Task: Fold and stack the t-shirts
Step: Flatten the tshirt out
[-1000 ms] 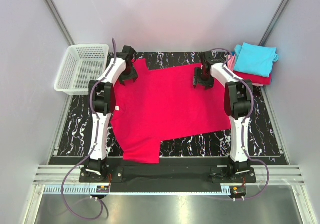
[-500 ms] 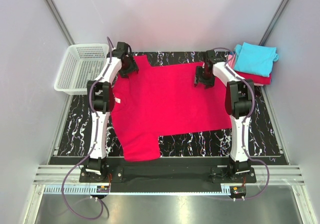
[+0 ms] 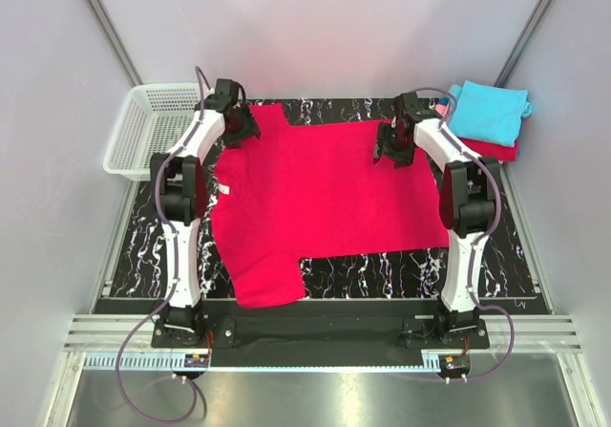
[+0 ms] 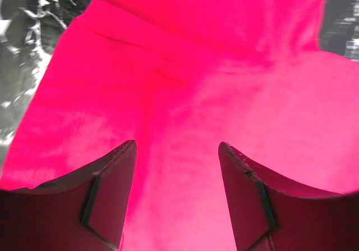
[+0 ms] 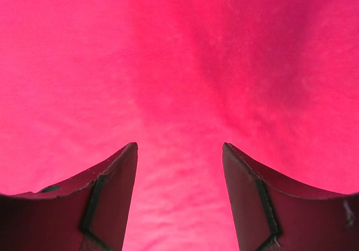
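Note:
The crimson-red t-shirt [image 3: 320, 193] lies spread flat on the black marbled table [image 3: 143, 245], one sleeve at the far left and one at the near left. My left gripper [image 3: 241, 131] hangs open over the far-left sleeve; the left wrist view shows its jaws apart [image 4: 176, 150] just above red cloth [image 4: 185, 65]. My right gripper [image 3: 391, 150] hangs open over the shirt's far right edge; its jaws stand apart [image 5: 179, 150] over red cloth [image 5: 185, 54]. Folded turquoise [image 3: 487, 110], pink and red [image 3: 487, 148] shirts are stacked at the far right.
A white plastic mesh basket [image 3: 153, 131] stands at the far left beside the table. Pale walls close in the back and both sides. A metal rail [image 3: 315, 336] runs along the near edge by the arm bases.
Both grippers have risen a little, leaving the shirt much as it was. Its near hem and near-left sleeve lie much as before.

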Tool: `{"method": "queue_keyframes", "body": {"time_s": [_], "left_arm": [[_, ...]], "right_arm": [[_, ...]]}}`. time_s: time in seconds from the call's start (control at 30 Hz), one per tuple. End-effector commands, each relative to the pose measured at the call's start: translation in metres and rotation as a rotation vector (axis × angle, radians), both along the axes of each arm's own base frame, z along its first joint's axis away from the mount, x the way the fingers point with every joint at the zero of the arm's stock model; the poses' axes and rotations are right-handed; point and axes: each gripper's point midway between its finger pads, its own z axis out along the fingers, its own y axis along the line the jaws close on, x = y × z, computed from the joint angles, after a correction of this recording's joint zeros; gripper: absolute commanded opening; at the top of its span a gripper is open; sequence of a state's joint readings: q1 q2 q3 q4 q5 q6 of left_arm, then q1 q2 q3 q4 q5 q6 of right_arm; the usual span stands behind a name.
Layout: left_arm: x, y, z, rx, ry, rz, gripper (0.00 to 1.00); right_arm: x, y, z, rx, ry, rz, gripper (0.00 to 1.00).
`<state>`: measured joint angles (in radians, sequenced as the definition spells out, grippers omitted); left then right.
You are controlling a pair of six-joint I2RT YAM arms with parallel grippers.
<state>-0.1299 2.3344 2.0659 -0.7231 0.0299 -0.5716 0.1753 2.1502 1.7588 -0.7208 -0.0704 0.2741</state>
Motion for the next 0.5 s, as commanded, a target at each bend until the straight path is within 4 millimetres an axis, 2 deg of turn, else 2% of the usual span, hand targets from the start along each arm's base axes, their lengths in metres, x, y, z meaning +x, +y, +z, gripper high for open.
{"method": "queue_keyframes", "body": {"time_s": [0.0, 0.03, 0.1, 0.17, 0.2, 0.33, 0.47], "left_arm": [[0.004, 0.001, 0.062, 0.009, -0.149, -0.013, 0.64], [-0.003, -0.002, 0.057, 0.015, -0.132, -0.02, 0.64], [-0.009, -0.009, 0.065, 0.014, -0.149, -0.052, 0.62], [-0.013, -0.016, 0.061, 0.007, -0.143, -0.074, 0.61], [-0.015, -0.021, 0.061, 0.01, -0.144, -0.096, 0.61], [-0.032, -0.03, 0.041, 0.053, -0.078, -0.124, 0.61], [-0.053, -0.028, 0.021, 0.152, -0.008, -0.126, 0.61]], "right_arm": [[0.006, 0.007, 0.055, 0.025, -0.129, 0.0, 0.68], [0.008, 0.005, 0.056, 0.02, -0.136, -0.002, 0.68], [0.014, 0.007, 0.054, 0.015, -0.145, 0.024, 0.69], [0.018, 0.006, 0.04, -0.003, -0.127, 0.043, 0.69], [0.022, 0.007, 0.04, -0.004, -0.132, 0.05, 0.69], [0.031, 0.004, 0.017, -0.042, -0.104, 0.082, 0.71], [0.033, -0.006, -0.004, -0.114, -0.072, 0.107, 0.73]]}}
